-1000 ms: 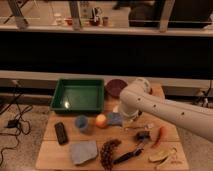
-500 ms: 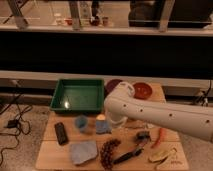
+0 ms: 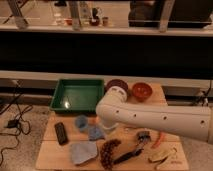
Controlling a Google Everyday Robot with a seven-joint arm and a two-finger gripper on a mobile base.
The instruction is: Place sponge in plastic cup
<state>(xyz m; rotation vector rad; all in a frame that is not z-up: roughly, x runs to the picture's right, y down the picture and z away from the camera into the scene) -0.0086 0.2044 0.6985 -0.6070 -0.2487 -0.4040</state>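
The sponge (image 3: pixel 95 133) is a small blue block just right of and nearer than the plastic cup (image 3: pixel 81 122), a short blue-grey cup at the table's left middle. My white arm (image 3: pixel 150 119) reaches in from the right, and its end comes down over the sponge. The gripper (image 3: pixel 101 128) is at that end, mostly hidden by the arm, and is shut on the sponge. An orange fruit (image 3: pixel 92 120) peeks out between cup and arm.
A green tray (image 3: pixel 77 95) sits at the back left, with a dark purple bowl (image 3: pixel 117 84) and a red bowl (image 3: pixel 141 91) beside it. In front lie a black remote (image 3: pixel 61 133), a grey-blue slab (image 3: pixel 82 152), a dark bunch (image 3: pixel 110 149), a brush (image 3: pixel 134 147) and a banana (image 3: pixel 162 155).
The arm has swung left across the table toward the cup. The sponge has travelled with its end, leftward and nearer. Cup and tray have not moved.
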